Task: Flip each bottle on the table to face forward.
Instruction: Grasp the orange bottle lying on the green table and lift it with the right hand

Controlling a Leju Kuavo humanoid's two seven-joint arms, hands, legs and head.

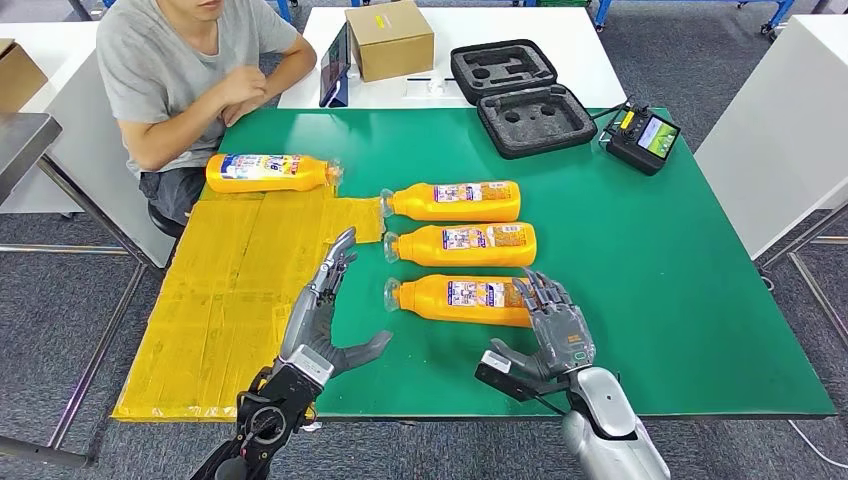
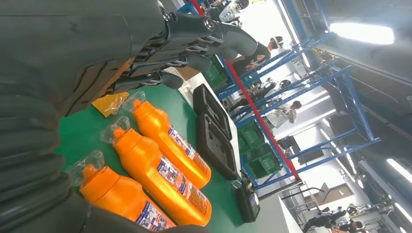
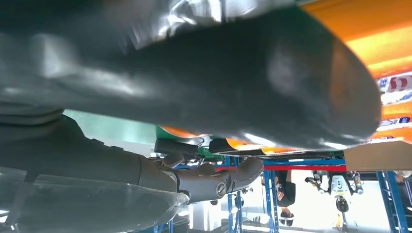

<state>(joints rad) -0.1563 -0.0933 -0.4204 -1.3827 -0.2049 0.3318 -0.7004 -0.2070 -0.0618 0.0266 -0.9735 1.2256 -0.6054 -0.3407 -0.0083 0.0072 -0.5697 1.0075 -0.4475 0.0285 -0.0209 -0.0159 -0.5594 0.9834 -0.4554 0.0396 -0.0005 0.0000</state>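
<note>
Right hand (image 1: 548,330) at the table's (image 1: 700,330) near edge, fingers spread, draped over the base end of the nearest bottle (image 1: 460,298); no closed grip is evident. Left hand (image 1: 325,310) nearby, open, fingers extended, holding nothing, poised over the seam between yellow sheet (image 1: 220,300) and green surface, just short of that bottle's cap. Behind it lie the middle bottle (image 1: 462,244) and far bottle (image 1: 452,201), parallel, caps toward the yellow sheet, labels up. A fourth bottle (image 1: 268,172) lies at the far left corner beside a seated person (image 1: 190,80). Risk, in my judgement: a one-ended push could spin the nearest bottle into the middle one, or roll it off the near edge
</note>
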